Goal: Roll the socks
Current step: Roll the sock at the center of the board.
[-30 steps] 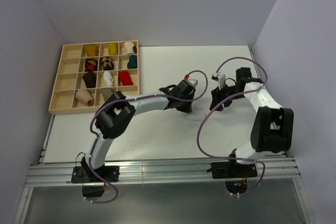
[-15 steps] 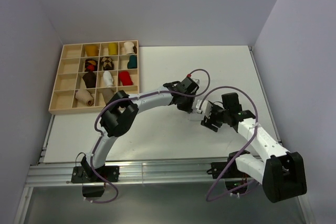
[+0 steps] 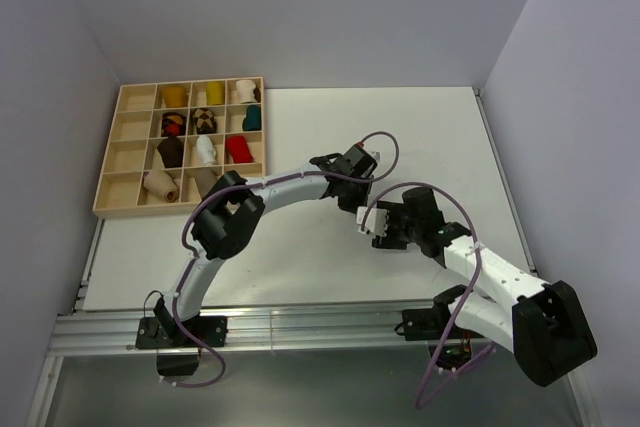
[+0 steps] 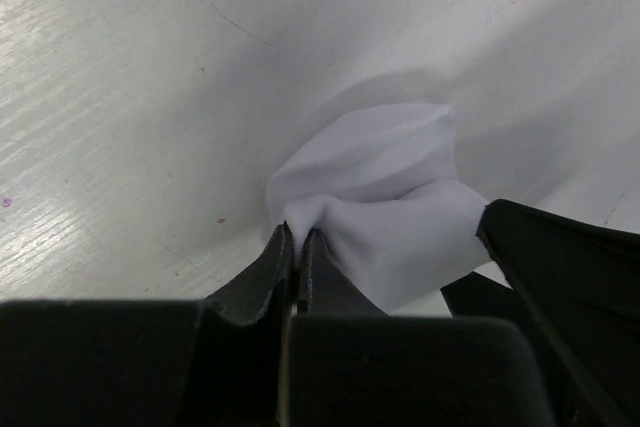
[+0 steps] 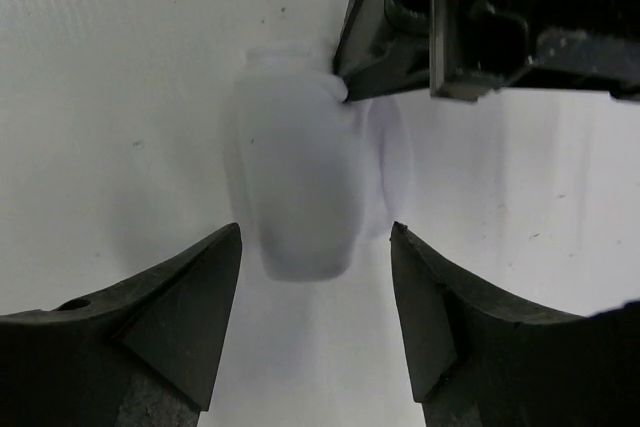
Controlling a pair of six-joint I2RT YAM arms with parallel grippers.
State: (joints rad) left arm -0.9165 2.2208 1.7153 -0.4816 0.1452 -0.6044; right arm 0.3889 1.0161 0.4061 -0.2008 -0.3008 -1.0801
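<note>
A pale, whitish sock (image 4: 390, 177) lies bunched in a short roll on the white table. My left gripper (image 4: 293, 232) is shut on a fold at the sock's edge. In the right wrist view the same sock (image 5: 295, 187) lies just ahead of my right gripper (image 5: 315, 232), whose jaws stand wide open and apart from it, with the left gripper (image 5: 345, 87) pinching its far end. From above, the left gripper (image 3: 360, 195) and right gripper (image 3: 380, 229) meet at mid-table and hide the sock. No brown sock shows on the table.
A wooden compartment tray (image 3: 130, 162) stands at the back left with several rolled socks (image 3: 206, 120) in its cells. White table (image 3: 440, 127) stretches behind the arms. Grey walls close in the left, back and right sides.
My right arm has swung from the back right down to the near side of the sock, its open jaws now facing the left gripper. The left gripper has barely shifted.
</note>
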